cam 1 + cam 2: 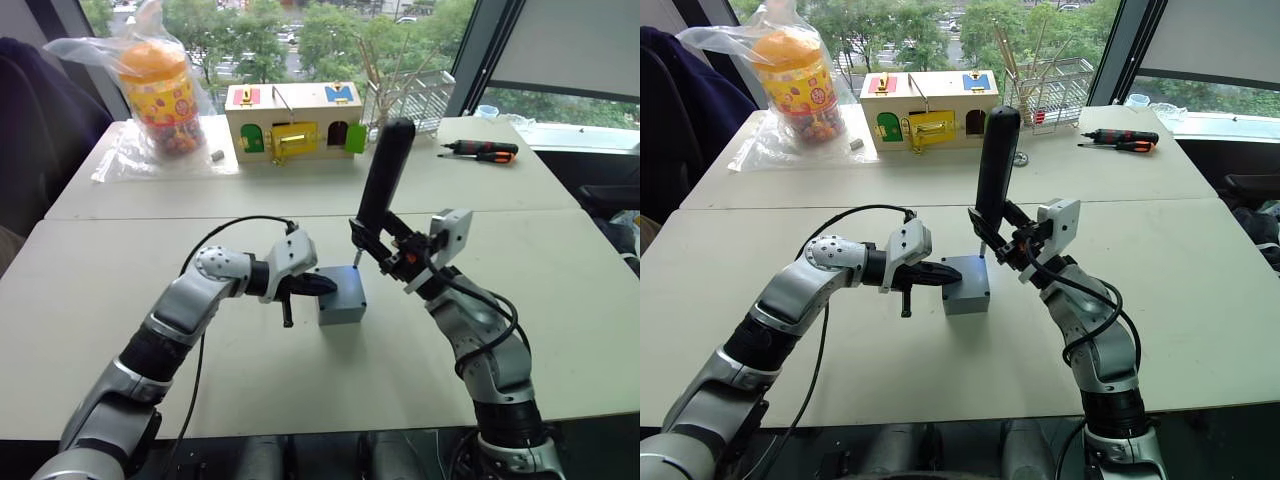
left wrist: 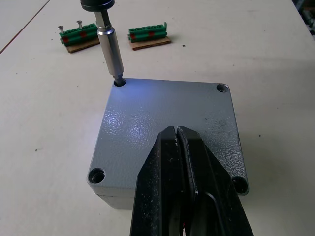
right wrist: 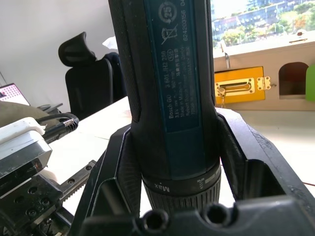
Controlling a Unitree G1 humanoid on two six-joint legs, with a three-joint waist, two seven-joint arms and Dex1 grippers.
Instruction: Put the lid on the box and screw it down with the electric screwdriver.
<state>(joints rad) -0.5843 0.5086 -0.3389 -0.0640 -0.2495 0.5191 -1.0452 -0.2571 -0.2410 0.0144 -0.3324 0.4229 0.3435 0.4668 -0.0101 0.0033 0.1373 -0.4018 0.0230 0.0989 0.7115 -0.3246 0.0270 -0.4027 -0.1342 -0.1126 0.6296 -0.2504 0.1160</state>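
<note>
A pale table [image 1: 120, 290] by the windows carries the box [image 1: 341, 308], lid [image 2: 167, 123] on. The left gripper [image 2: 178, 133], fingers together, presses the lid; the right gripper [image 1: 385, 252] clamps the upright electric screwdriver [image 1: 383, 180], bit in the lid's far corner hole.

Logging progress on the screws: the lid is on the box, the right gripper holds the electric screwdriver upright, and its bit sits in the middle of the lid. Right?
Not quite. In the left wrist view the bit sits in a corner screw hole of the lid, not its middle. The rest holds: lid on the box, electric screwdriver upright in the right gripper.
</note>
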